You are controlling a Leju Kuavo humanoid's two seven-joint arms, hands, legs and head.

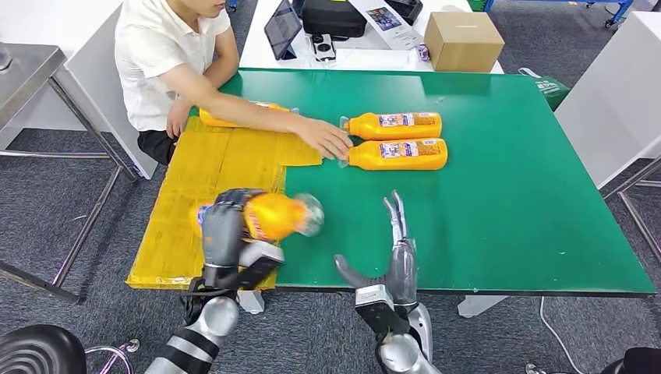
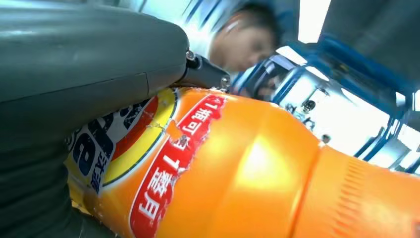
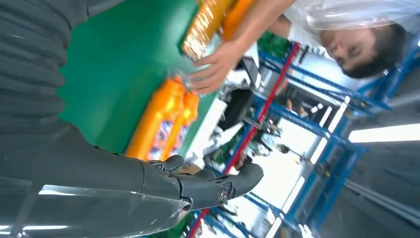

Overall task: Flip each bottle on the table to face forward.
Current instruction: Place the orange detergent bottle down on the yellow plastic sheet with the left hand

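Four orange bottles in play — one lifted, three lying on the green surface (image 1: pixel 507 218).

At the left, the left robot hand (image 1: pixel 226 234) is clamped around an orange bottle (image 1: pixel 269 216), held above the yellow mat (image 1: pixel 210 171) near the front edge, its cap end blurred and pointing right. Behind it a seated person (image 1: pixel 167 62) reaches across, arm over another bottle (image 1: pixel 222 118) at the mat's far edge, hand (image 1: pixel 327 139) at the caps of two bottles — the far one (image 1: pixel 394 125) and the near one (image 1: pixel 397 154) — lying side by side, caps left. To the right of the lifted bottle, the right robot hand (image 1: pixel 394 249) hovers at the front edge with fingers spread apart, holding nothing.
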